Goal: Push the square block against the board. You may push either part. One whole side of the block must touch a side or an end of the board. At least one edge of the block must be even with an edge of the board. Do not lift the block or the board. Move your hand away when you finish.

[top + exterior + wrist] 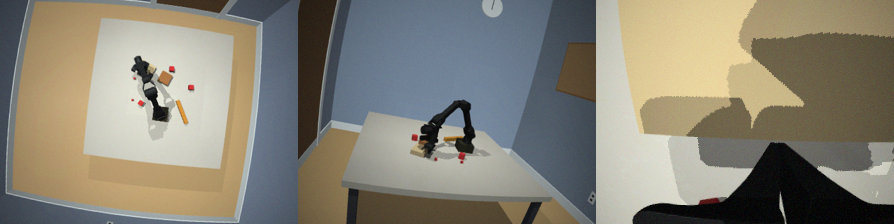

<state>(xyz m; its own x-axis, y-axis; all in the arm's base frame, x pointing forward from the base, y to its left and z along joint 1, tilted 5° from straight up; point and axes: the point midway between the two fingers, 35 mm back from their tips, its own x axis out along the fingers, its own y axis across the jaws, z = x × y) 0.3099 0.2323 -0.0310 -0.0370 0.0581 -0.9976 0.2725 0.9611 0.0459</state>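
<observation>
The square brown block (165, 78) (423, 142) lies flat on the table. The pale tan board (151, 68) (417, 150) (681, 60) lies flat beside it, largely hidden under the arm in the top view. A gap seems to show between block and board there; their facing sides are partly hidden. My gripper (428, 152) (776, 149) is shut and empty, low by the board's side facing the arm's base. In the wrist view its tips are right at the board's near edge; I cannot tell whether they touch it. The block is out of the wrist view.
Red cubes stand beyond the block (171, 68) (414, 137), to its right (190, 87) and near the arm's base (141, 103) (462, 155). Two tiny red pieces (134, 78) (132, 100) lie to the left. An orange bar (182, 112) (453, 139) lies right of the base.
</observation>
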